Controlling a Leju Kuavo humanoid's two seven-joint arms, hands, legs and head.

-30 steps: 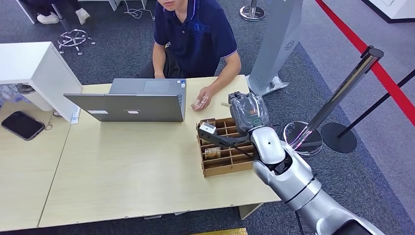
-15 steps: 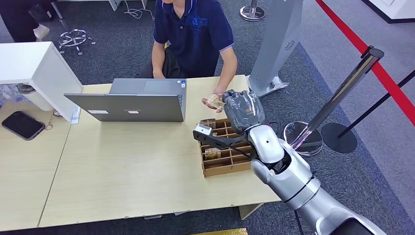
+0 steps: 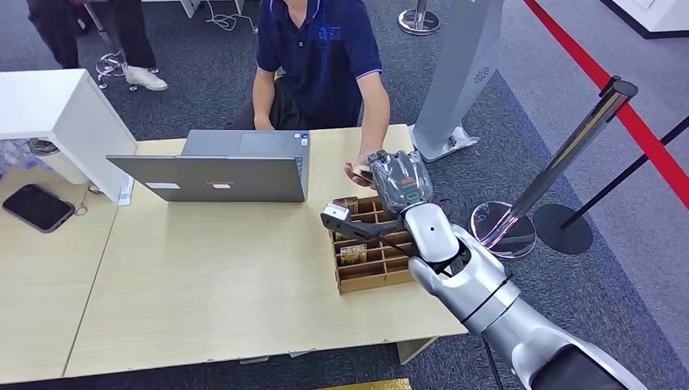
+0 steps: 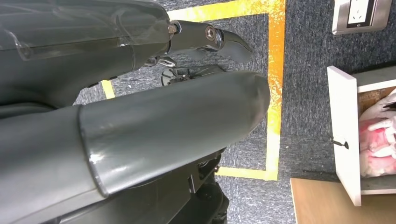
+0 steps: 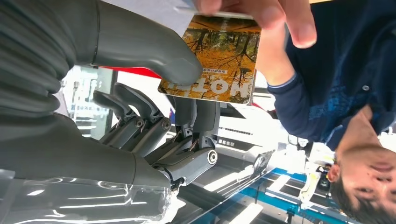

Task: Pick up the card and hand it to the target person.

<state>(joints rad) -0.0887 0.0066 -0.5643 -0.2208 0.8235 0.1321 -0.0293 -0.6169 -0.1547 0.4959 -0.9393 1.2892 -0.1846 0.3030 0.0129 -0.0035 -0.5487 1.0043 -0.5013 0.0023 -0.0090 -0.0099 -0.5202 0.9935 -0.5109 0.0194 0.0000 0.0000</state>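
Two hands met over the far edge of the surface (image 3: pixel 203 284): the robot's right hand (image 3: pixel 400 180) and the hand (image 3: pixel 358 171) of the person (image 3: pixel 321 57) in the dark blue polo shirt seated behind it. The right hand was raised above the wooden box (image 3: pixel 370 252) with its many small compartments, and it held the card (image 5: pixel 212 58) pinched between its thick grey thumb (image 5: pixel 154 49) and the darker fingers (image 5: pixel 196 116) beneath. In the right wrist view the card showed an autumn forest picture with printed letters along one edge, and the person's fingers were touching its far end, so both had hold of it at once. In the head view the card itself was too small to make out between the two hands.

An open grey laptop (image 3: pixel 215 166) stood on the surface in front of the person, and a dark phone (image 3: pixel 36 208) lay on the neighbouring desk to the left.

The left hand (image 4: pixel 140 116) hung over dark carpet marked with yellow tape (image 4: pixel 275 88), holding nothing, its fingers loosely extended.
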